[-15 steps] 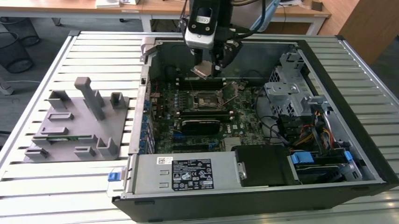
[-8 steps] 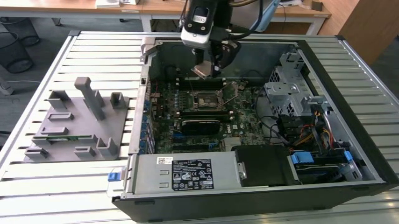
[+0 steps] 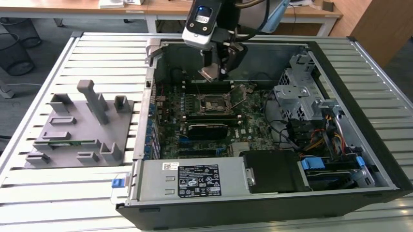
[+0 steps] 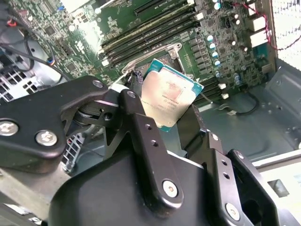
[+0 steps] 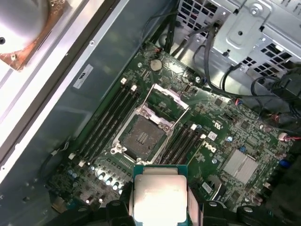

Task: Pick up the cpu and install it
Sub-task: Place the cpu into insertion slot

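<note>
The gripper is clamping the cpu between its half-open fingers while hanging over the open computer case, above the motherboard and not touching it. In the second wrist view the cpu is sitting tilted between the black fingers, which are pressing on two opposite edges and leaving the silvery lid bare. In the first wrist view the cpu is hovering apart from the empty socket, whose load plate is standing open between the memory slots. The chip is probably behaving as a light, stiff, thin plate. Its smooth metal top is likely slippery, and its underside contacts are likely fragile. That makes the green board edges the sensible place to hold it, with only a modest squeeze.
</note>
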{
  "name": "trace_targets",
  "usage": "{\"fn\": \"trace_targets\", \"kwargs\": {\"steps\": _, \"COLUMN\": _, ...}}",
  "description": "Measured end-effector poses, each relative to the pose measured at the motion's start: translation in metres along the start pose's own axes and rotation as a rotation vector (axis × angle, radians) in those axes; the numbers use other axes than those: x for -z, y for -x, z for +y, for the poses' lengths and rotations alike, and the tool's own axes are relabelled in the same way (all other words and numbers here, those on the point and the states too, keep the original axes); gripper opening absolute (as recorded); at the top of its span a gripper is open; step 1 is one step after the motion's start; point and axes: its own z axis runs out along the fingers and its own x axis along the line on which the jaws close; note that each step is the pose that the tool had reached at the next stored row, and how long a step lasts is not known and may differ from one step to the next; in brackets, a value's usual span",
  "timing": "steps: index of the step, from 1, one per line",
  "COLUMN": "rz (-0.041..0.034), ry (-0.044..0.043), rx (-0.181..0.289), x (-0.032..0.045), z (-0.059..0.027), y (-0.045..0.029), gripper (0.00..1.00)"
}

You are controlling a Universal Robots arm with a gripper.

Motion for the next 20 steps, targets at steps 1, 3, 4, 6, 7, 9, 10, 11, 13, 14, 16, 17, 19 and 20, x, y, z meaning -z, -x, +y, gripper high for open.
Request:
{"fn": "trace_targets", "kwargs": {"steps": 1, "rz": -0.0007, "ry": 0.0001, "rx": -0.013, "x": -0.0002, "z": 0.0001, "y": -0.0001, "gripper": 0.54}}
{"fn": "trace_targets", "kwargs": {"steps": 3, "rz": -0.0022, "ry": 0.0005, "rx": -0.04, "x": -0.0007, "z": 0.0002, "y": -0.0003, "gripper": 0.54}}
{"fn": "trace_targets", "kwargs": {"steps": 4, "rz": -0.0029, "ry": 0.0006, "rx": -0.053, "x": -0.0008, "z": 0.0003, "y": -0.0004, "gripper": 0.54}}
{"fn": "trace_targets", "kwargs": {"steps": 6, "rz": -0.0043, "ry": 0.001, "rx": -0.078, "x": -0.0013, "z": 0.0004, "y": -0.0007, "gripper": 0.54}}
{"fn": "trace_targets", "kwargs": {"steps": 7, "rz": -0.0049, "ry": 0.0011, "rx": -0.091, "x": -0.0015, "z": 0.0005, "y": -0.0008, "gripper": 0.54}}
{"fn": "trace_targets", "kwargs": {"steps": 9, "rz": -0.0063, "ry": 0.0015, "rx": -0.116, "x": -0.0019, "z": 0.0007, "y": -0.0011, "gripper": 0.54}}
{"fn": "trace_targets", "kwargs": {"steps": 10, "rz": -0.007, "ry": 0.0017, "rx": -0.13, "x": -0.0021, "z": 0.0008, "y": -0.0012, "gripper": 0.54}}
{"fn": "trace_targets", "kwargs": {"steps": 11, "rz": -0.0077, "ry": 0.0019, "rx": -0.142, "x": -0.0023, "z": 0.0008, "y": -0.0013, "gripper": 0.54}}
{"fn": "trace_targets", "kwargs": {"steps": 13, "rz": -0.0091, "ry": 0.0023, "rx": -0.168, "x": -0.0027, "z": 0.001, "y": -0.0016, "gripper": 0.54}}
{"fn": "trace_targets", "kwargs": {"steps": 14, "rz": -0.0098, "ry": 0.0025, "rx": -0.181, "x": -0.0029, "z": 0.0011, "y": -0.0017, "gripper": 0.54}}
{"fn": "trace_targets", "kwargs": {"steps": 16, "rz": -0.0111, "ry": 0.0029, "rx": -0.206, "x": -0.0033, "z": 0.0012, "y": -0.002, "gripper": 0.54}}
{"fn": "trace_targets", "kwargs": {"steps": 17, "rz": -0.0118, "ry": 0.0031, "rx": -0.219, "x": -0.0036, "z": 0.0013, "y": -0.0021, "gripper": 0.54}}
{"fn": "trace_targets", "kwargs": {"steps": 19, "rz": -0.0132, "ry": 0.0033, "rx": -0.243, "x": -0.0039, "z": 0.0016, "y": -0.0023, "gripper": 0.54}}
{"fn": "trace_targets", "kwargs": {"steps": 20, "rz": -0.0138, "ry": 0.0035, "rx": -0.255, "x": -0.0041, "z": 0.0017, "y": -0.0025, "gripper": 0.54}}
